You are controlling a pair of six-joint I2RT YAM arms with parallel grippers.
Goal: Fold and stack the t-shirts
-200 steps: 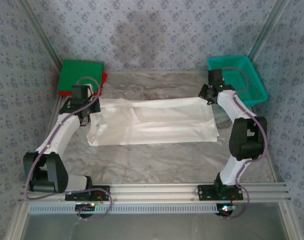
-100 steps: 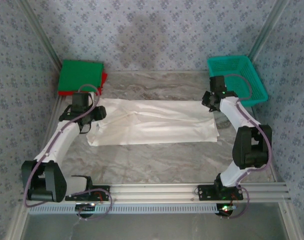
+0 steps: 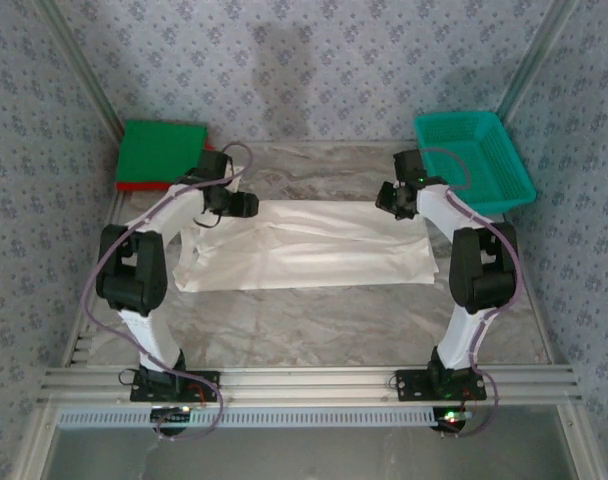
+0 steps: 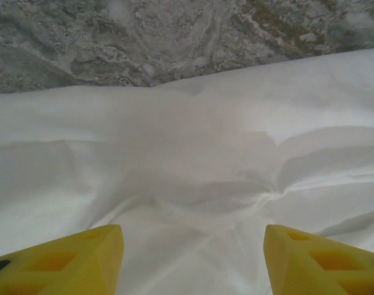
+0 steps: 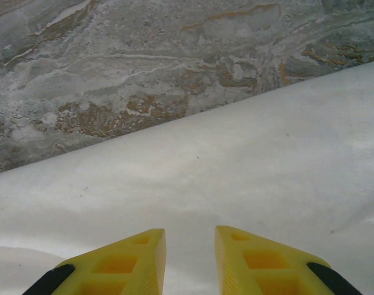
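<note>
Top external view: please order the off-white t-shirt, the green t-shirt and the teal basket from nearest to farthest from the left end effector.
Measured from the left end effector:
1. off-white t-shirt: right beneath it, near the cloth's far left edge.
2. green t-shirt: folded, in the back left corner.
3. teal basket: across the table, in the back right corner.

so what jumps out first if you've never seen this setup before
First, the big off-white t-shirt lying wrinkled across the middle of the marbled table, with the left gripper and right gripper over its far edge, both open. Then the colour: a bright green folded shirt sits on a red one at the far left corner, and a teal basket stands at the far right.
</note>
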